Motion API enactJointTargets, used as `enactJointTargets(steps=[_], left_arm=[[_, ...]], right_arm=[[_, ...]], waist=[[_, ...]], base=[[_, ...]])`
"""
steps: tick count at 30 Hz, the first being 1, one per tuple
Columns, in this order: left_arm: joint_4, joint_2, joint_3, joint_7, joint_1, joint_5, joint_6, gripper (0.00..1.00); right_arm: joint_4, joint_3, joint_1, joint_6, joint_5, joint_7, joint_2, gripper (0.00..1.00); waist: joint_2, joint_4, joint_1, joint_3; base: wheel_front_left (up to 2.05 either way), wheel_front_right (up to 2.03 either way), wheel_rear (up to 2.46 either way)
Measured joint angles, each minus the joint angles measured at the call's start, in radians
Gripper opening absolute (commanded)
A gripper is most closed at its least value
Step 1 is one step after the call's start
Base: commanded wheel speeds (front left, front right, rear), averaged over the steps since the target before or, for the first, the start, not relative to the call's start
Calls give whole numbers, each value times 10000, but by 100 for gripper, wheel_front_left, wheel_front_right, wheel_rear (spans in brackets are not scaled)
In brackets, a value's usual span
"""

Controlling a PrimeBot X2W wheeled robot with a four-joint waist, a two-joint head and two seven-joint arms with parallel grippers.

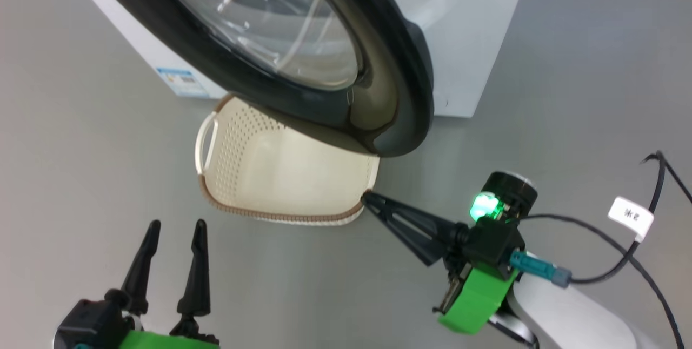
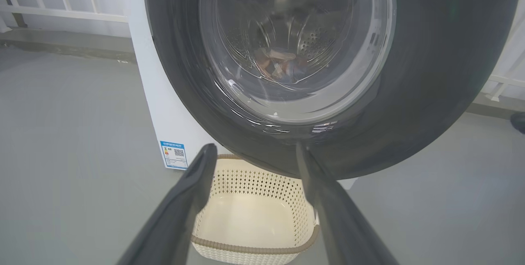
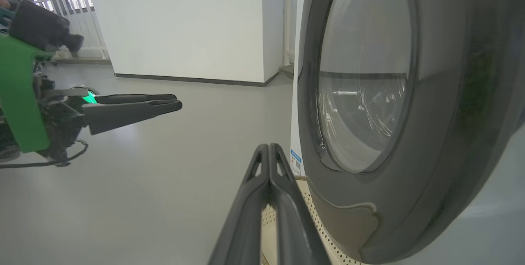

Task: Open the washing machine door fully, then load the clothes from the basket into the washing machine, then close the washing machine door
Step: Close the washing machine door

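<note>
The washing machine (image 1: pixel 470 41) is a white box. Its door (image 1: pixel 400 68), black-rimmed with a glass bowl, stands swung out over the far part of the basket (image 1: pixel 270 214). The cream basket has nothing in it. Through the glass (image 2: pixel 295 43) the clothes (image 2: pixel 279 64) show blurred inside the drum. My left gripper (image 1: pixel 177 225) is open high above the floor, short of the basket (image 2: pixel 254 215). In its own wrist view that gripper (image 2: pixel 255 150) points at the door's lower rim. My right gripper (image 1: pixel 370 198) is shut on nothing, its tip at the basket's near right corner. Its wrist view has the gripper (image 3: pixel 268 148) beside the door (image 3: pixel 430 133).
Grey floor lies all around. A black cable with a white tag (image 1: pixel 630 216) trails at the right, behind my right arm. A blue label (image 1: pixel 181 81) is on the machine's lower front. A white railing (image 2: pixel 61 12) and a white wall (image 3: pixel 184 23) stand behind.
</note>
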Motion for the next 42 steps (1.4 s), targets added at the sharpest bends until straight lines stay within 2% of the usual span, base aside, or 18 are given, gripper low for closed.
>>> enactJointTargets(steps=[8,18,25,35,42], left_arm=[[15,-10,-127,0,-587,-163,61,100],[21,-33,-219,0,-1082,-178,56,100],[59,-36,-326,0,-1278,-178,46,100],[69,-42,-575,0,-1683,-410,42,100],[79,-48,-723,0,-1870,-541,-42,100]], right_arm=[[535,-362,-669,0,-29,0,100,0],[1313,-1057,-1738,0,-213,0,675,0],[1722,-1937,-2298,12,-464,0,1037,0],[2370,-2362,-3696,12,-435,0,1039,0],[2842,-2947,-4787,12,0,-2,1110,0]], waist=[[0,97,1,782],[0,-96,0,1433],[0,-295,0,1731],[0,-266,-1,2211],[0,-131,0,2608]], base=[[0,0,0],[0,0,0],[0,0,0],[0,0,0],[0,0,0]])
